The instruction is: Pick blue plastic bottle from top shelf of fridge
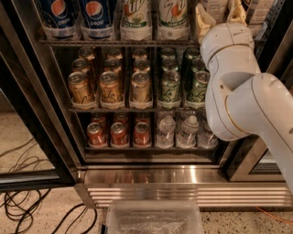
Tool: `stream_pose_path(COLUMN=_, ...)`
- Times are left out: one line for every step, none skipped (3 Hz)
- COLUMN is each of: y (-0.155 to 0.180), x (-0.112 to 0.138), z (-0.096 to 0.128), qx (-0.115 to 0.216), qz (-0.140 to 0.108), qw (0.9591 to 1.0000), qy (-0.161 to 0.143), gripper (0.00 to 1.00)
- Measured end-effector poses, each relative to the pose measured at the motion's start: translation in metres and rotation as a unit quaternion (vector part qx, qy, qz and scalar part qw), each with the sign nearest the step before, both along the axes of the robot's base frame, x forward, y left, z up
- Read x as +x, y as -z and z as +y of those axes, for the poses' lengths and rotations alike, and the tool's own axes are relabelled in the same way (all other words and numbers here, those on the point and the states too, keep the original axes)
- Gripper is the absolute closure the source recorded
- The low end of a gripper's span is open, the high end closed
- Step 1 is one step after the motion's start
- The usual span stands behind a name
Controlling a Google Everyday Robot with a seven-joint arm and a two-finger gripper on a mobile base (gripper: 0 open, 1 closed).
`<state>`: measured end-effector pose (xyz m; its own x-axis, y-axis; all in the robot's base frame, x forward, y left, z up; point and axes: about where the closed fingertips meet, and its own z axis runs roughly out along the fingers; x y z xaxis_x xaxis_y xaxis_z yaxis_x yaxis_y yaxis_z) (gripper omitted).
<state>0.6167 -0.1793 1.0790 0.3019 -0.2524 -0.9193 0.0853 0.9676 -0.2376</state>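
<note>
The fridge (151, 176) stands open, with a black door frame and a steel base. Its top shelf (114, 42) carries Pepsi and 7up bottles. At its right end stands the blue plastic bottle (215, 6); only its lower part with the white text panel shows, the rest is cut off by the top edge. My gripper (219, 14) is at that bottle on the end of the white arm (242, 96). One tan finger (203, 20) is at the bottle's left side and the other at its right side, and they are opening. The bottle stands on the shelf.
Two Pepsi bottles (75, 13) and two 7up bottles (153, 13) stand left of the gripper. Another pale labelled bottle (257, 11) is to its right. Racks of cans (137, 87) and small water bottles (187, 132) lie below. Black cables (27, 205) and a clear bin (153, 219) are on the floor.
</note>
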Motion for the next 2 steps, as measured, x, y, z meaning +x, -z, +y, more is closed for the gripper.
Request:
stream_pose_path(y=-0.001, x=0.001, z=0.000, qx=-0.001, qz=0.002, qw=1.0000, qy=0.001, gripper=0.17)
stream_pose_path(y=0.005, x=0.015, z=0.001, qx=-0.004, qz=0.014, qw=0.9999, qy=0.005, gripper=0.08)
